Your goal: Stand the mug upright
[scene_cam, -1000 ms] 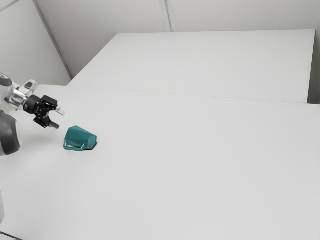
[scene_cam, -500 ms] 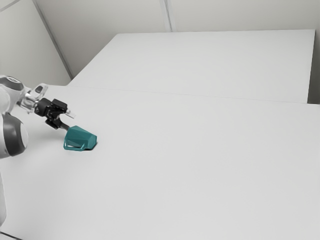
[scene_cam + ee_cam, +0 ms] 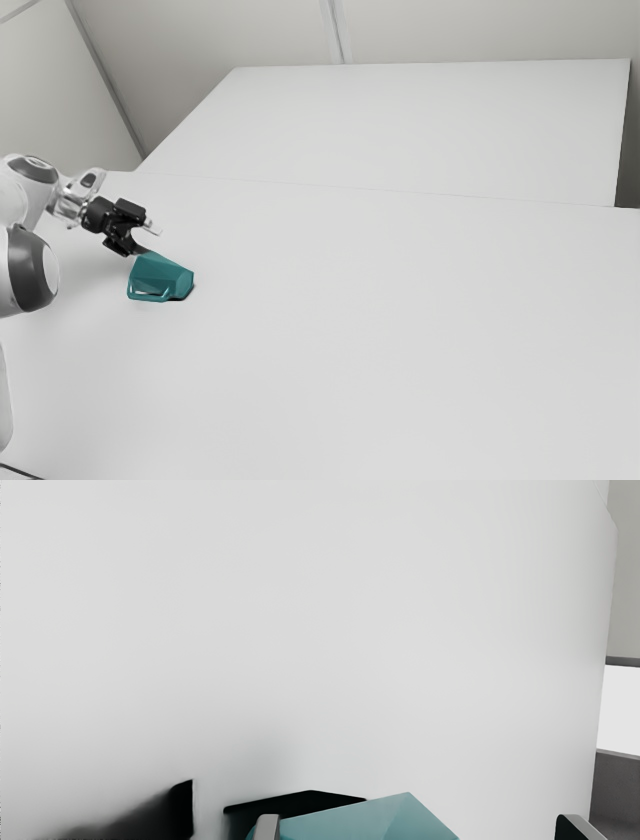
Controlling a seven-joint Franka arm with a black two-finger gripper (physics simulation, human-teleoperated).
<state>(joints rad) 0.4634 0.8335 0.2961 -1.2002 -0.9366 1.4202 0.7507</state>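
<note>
One teal mug [image 3: 160, 277] lies on its side on one white surface [image 3: 400, 330], over toward the exterior view's left. It has one handle [image 3: 150, 296], which rests low on the side facing the exterior camera, and its narrower end points toward the exterior view's right.

One arm [image 3: 28, 185] reaches in from the exterior view's left and carries one end effector [image 3: 149, 240]. Its two fingers are spread wide, with no grip on anything. One finger is right at the mug's rim end, overlapping it in both views; whether they touch, I cannot tell. The other finger stands apart, and in the wrist view a strip of the white surface shows between it and the mug [image 3: 360, 820].

Two dark shadows, one [image 3: 300, 800] beside the mug and one [image 3: 182, 805] a little farther off, fall on the surface in the wrist view.

As for edges, the surface's far edge is a thin line running behind the mug, well away from it, with one pale slab [image 3: 430, 125] beyond. Toward the exterior view's right, the surface runs on broadly from the mug, and a wide stretch also lies between the mug and the exterior camera. One dark cable [image 3: 20, 471] crosses the near corner at the exterior view's left, well apart from the mug.
</note>
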